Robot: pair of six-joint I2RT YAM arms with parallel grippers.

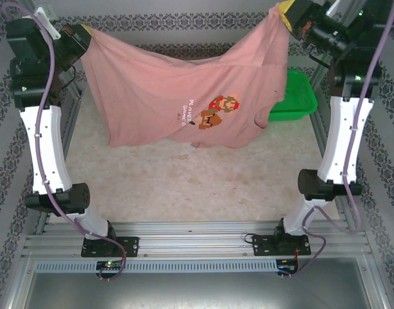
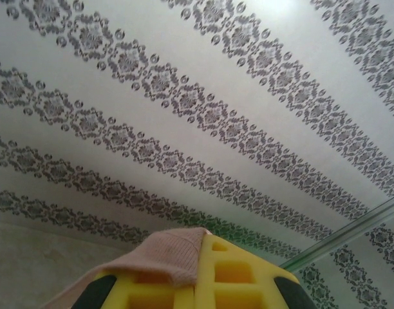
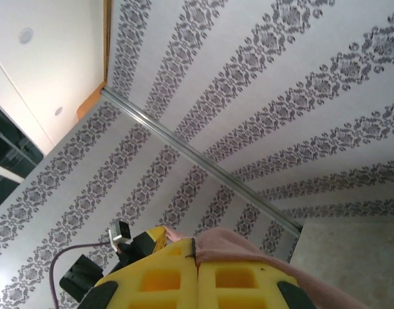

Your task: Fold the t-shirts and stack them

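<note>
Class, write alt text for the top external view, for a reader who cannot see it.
A salmon-pink t-shirt with a pixel-style chest print hangs spread between two robot arms, the left gripper and right gripper each shut on an edge. Beneath is a pale table; a green basket sits at right, partly behind the shirt.

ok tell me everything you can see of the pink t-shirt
The t-shirt is dusty salmon-pink soft cloth, short-sleeved, with a small brown-orange pixel print and white text on the chest. It hangs spread between the left hand and the right hand, each shut on a corner, sagging in the middle over the table.
</note>
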